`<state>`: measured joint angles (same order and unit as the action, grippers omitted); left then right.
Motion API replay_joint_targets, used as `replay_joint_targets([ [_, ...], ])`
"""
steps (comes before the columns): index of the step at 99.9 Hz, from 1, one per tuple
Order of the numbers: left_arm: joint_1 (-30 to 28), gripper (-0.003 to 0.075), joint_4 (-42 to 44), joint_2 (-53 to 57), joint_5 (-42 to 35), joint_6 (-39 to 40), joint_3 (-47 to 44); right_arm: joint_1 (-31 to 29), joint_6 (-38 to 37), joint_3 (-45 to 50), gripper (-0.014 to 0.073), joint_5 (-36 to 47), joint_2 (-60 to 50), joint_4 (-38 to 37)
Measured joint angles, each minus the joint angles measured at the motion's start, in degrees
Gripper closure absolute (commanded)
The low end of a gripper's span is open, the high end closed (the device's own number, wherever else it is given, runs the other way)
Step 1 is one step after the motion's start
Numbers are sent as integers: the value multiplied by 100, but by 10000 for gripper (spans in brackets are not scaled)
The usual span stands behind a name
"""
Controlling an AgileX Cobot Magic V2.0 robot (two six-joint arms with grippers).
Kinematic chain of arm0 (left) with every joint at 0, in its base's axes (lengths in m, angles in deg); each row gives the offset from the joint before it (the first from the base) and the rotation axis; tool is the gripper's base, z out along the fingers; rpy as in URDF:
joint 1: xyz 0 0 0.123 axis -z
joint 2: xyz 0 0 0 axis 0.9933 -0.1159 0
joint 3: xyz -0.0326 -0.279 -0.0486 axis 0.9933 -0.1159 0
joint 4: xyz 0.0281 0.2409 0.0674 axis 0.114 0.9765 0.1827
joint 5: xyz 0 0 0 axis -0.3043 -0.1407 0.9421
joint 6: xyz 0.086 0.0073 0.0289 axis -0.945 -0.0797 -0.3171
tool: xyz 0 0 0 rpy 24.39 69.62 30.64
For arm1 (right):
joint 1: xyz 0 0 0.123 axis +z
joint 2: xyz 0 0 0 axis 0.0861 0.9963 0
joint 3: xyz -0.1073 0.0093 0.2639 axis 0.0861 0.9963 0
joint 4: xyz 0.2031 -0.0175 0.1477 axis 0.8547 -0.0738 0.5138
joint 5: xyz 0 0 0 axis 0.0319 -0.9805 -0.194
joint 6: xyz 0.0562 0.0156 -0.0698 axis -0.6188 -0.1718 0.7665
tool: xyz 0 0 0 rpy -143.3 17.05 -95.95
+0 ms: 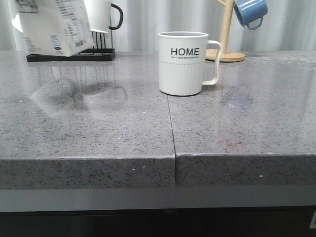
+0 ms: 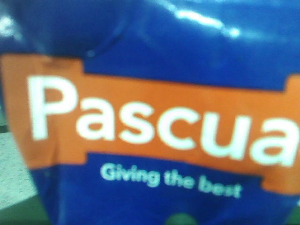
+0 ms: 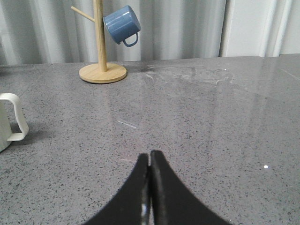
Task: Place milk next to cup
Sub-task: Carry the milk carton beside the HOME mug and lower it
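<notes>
At the far left of the front view the milk (image 1: 53, 27) hangs tilted in the air above the grey stone table (image 1: 98, 128), its top cut off by the frame so only the lower white body with small blurred print shows. It is well apart from the cup and clear of the tabletop; a dim reflection of it lies on the surface beneath. Nothing holding it can be seen there. In the left wrist view the carton (image 2: 150, 117) fills nearly the whole picture, blue with an orange band reading "Pascua" (the last letter cut off) and "Giving the best" below; the left gripper's fingers are hidden, so it probably grips the carton, but whether it is clamped cannot be told.

Behind the carton, a black rack (image 1: 74, 55) holds a white mug with a black handle (image 1: 106, 15), mostly covered and cropped.

Near the middle the cup (image 1: 182, 63) stands upright just right of the table seam, "HOME" facing the camera, handle to the right. The right wrist view catches only its handle and edge (image 3: 11, 123).

Further right, a wooden mug tree (image 1: 226, 39) stands at the back with a blue mug (image 1: 250, 12) hanging from it, partly cropped.

The right gripper (image 3: 150, 187) hovers well above bare table, its dark fingers (image 3: 133, 192) pressed together with nothing between them.
</notes>
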<state>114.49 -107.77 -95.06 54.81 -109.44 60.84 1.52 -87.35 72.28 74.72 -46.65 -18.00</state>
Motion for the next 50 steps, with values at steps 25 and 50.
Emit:
replay_joint_targets([
  [25,494,639,-341,-1031,-282,-150,599,0,0,0,713,0,0,0],
  [50,768,639,-1013,-1651,-531,-222,1085,0,0,0,713,0,0,0],
])
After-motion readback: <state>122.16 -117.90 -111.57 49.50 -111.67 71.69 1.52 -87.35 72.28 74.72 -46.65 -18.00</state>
